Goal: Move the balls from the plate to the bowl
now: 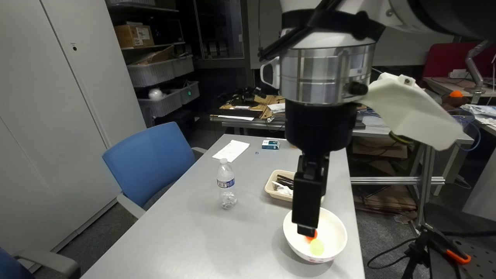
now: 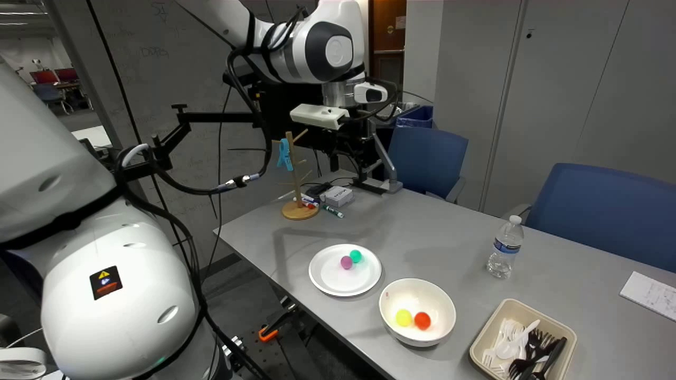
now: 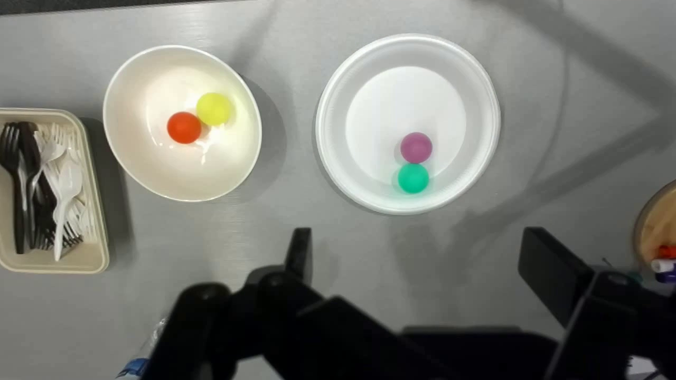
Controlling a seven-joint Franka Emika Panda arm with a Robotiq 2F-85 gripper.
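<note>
Nearest me, the robot's white arm (image 2: pixel 127 316) takes up one side, and on the other a beige tray (image 3: pixel 92 257) on the grey table (image 2: pixel 438 224) holds a jumble of black and white cutlery (image 3: pixel 68 182). Just past the tray sits the white bowl (image 3: pixel 211 174); the orange ball (image 3: pixel 184 127) and the yellow ball (image 3: pixel 214 108) lie side by side in the bottom of it. A little farther along is the round white plate (image 3: pixel 406 95), and there the purple ball (image 3: pixel 416 147) and the green ball (image 3: pixel 413 178) rest against each other, the green one nearer the rim. A water bottle (image 2: pixel 506 248), white cap on, stands upright well apart from the plate. Higher up and beyond the plate hangs the gripper (image 3: pixel 417 237). From here its black body melts into the dark background and I can hardly make it out; the wrist view gives the fingers (image 3: pixel 552 272) spread wide, bare table showing between. Farther back a wooden stand (image 2: pixel 296 179) carries a blue clip (image 2: pixel 284 148), with markers (image 2: pixel 332 211) lying at its foot and a small pale box (image 2: pixel 338 196) next to them. Past the table come two blue chairs (image 2: pixel 607 211), and behind those, tall grey cabinets (image 2: pixel 575 79).
</note>
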